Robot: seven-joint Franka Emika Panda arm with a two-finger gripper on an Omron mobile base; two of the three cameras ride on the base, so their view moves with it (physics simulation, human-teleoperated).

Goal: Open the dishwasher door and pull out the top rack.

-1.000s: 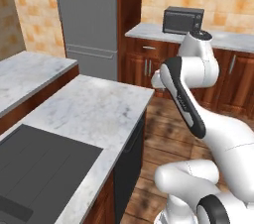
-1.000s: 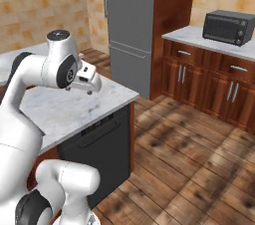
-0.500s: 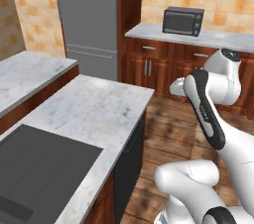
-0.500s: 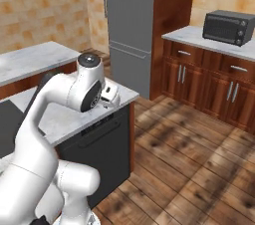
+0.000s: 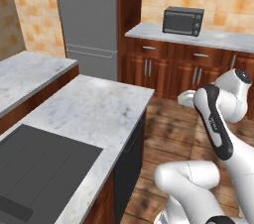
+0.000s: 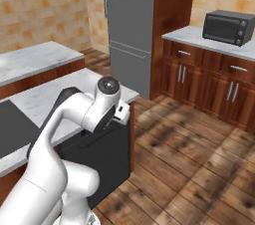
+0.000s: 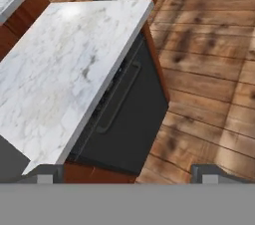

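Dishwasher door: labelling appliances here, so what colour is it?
Black, with a matching dark bar handle. The dishwasher door shows best in the hand view.

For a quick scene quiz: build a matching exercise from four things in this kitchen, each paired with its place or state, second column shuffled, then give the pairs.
Column one:
1. dishwasher door
2. microwave
3. fridge
4. cooktop

Column two:
A. tall and grey, standing between the tiled wall and the wooden cabinets
B. black, shut, under the marble counter's edge
C. flat and dark, set into the marble counter
D. on the far counter, against the tiled backsplash

Pairs: 1-B, 2-D, 3-A, 4-C
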